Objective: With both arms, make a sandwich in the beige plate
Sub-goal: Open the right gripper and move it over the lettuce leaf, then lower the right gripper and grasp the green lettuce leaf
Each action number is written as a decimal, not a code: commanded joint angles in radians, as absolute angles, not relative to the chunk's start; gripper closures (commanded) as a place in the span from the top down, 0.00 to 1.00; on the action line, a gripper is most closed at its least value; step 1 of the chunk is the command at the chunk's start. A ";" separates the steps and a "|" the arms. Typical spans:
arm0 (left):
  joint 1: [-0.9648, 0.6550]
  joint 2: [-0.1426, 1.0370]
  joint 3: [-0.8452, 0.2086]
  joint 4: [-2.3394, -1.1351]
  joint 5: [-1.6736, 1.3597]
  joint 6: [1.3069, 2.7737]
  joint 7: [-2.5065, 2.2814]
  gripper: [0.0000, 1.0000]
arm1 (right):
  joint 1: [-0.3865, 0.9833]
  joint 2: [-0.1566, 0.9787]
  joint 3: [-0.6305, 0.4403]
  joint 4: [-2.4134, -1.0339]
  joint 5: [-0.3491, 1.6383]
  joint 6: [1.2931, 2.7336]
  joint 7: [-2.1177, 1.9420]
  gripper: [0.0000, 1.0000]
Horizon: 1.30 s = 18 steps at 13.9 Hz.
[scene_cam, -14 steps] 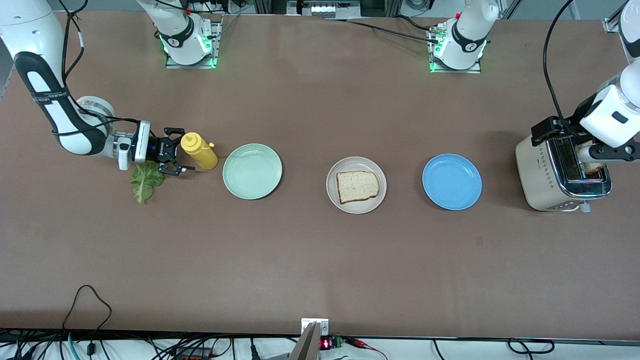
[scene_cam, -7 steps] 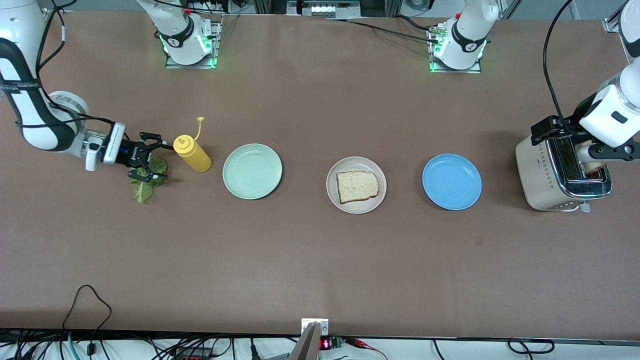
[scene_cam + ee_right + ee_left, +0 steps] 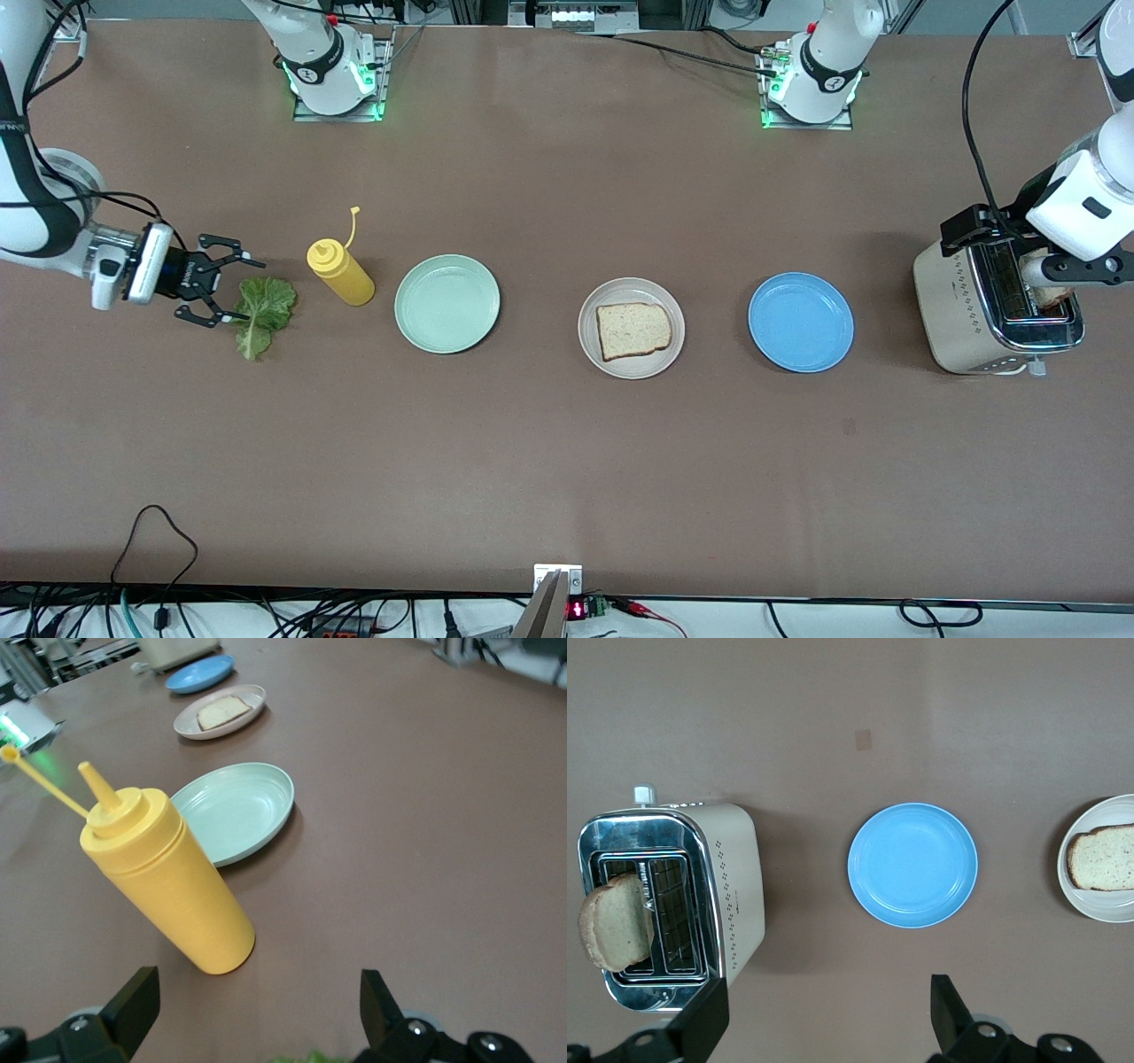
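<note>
Right hand (image 3: 215, 280) open beside lettuce leaf (image 3: 259, 313), left hand (image 3: 824, 1023) open over toaster (image 3: 994, 310), bread slice (image 3: 633, 330) on beige plate (image 3: 599, 359)

A robotics lab is showing here, staged as a kitchen: two arm bases (image 3: 332, 66) are glowing green where they are bolted to metal mounts on a bare brown worktop (image 3: 567, 461), black cables (image 3: 159, 532) are trailing along its near edge, and a toaster (image 3: 997, 310), plates and a mustard bottle (image 3: 339, 272) are sitting in a row.
</note>
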State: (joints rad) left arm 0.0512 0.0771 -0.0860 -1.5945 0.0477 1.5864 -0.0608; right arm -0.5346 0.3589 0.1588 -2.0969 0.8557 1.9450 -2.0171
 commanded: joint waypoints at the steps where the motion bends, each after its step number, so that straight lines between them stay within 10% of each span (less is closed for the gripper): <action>1: 0.054 0.071 -0.092 -1.583 0.074 1.557 -0.064 1.00 | -0.537 0.308 0.155 -2.105 0.772 2.018 -1.716 1.00; 18: 0.055 0.071 -0.092 -1.585 0.072 1.551 -0.064 1.00 | -0.336 0.393 0.213 -2.100 -0.250 2.494 0.135 1.00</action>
